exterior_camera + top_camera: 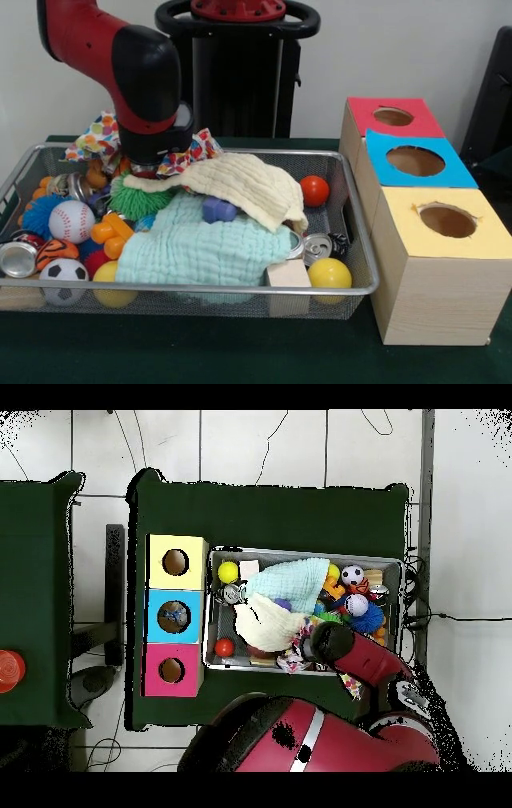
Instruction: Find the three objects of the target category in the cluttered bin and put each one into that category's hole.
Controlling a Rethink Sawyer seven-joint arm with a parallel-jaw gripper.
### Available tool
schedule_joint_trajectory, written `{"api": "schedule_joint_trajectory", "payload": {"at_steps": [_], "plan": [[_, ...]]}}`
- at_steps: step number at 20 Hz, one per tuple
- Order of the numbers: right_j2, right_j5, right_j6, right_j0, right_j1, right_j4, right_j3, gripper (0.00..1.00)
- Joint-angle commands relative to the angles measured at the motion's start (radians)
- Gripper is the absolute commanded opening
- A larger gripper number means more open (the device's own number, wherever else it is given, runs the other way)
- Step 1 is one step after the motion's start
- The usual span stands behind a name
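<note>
A wire bin (pixel 240 288) holds a heap of clutter. My gripper (pixel 146 170) is lowered into the bin's back left part, just above a green spiky ball (pixel 138 198); its tip is hidden behind the cloths. A cream cloth (pixel 240 186) and a mint cloth (pixel 200 248) cover the middle, with a purple object (pixel 218 210) between them. A baseball (pixel 71 221), a soccer ball (pixel 64 276), a yellow ball (pixel 329 274) and a red ball (pixel 314 190) lie around them. In the overhead view the arm's head (pixel 328 642) covers the bin's lower edge.
Three boxes with round holes stand beside the bin: red (pixel 393 117), blue (pixel 415 161) and yellow (pixel 447 221). Cans (pixel 18 258) (pixel 316 246), a wooden block (pixel 288 276), an orange toy (pixel 112 234) and a dotted cloth (pixel 100 134) also fill the bin.
</note>
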Motion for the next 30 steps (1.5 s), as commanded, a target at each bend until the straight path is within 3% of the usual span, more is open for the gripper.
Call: {"api": "schedule_joint_trajectory", "payload": {"at_steps": [1,8,17,25,30], "plan": [[0.03,-0.1,0.001,-0.075,0.075,-0.03,-0.169,1.0],[0.001,-0.115,0.034,-0.049,0.076,-0.037,-0.171,1.0],[0.014,0.061,0.005,-0.029,-0.088,-0.037,-0.081,1.0],[0.001,0.151,0.006,-0.018,-0.131,-0.046,-0.084,1.0],[-0.01,0.15,0.016,-0.014,-0.127,-0.05,-0.096,1.0]]}}
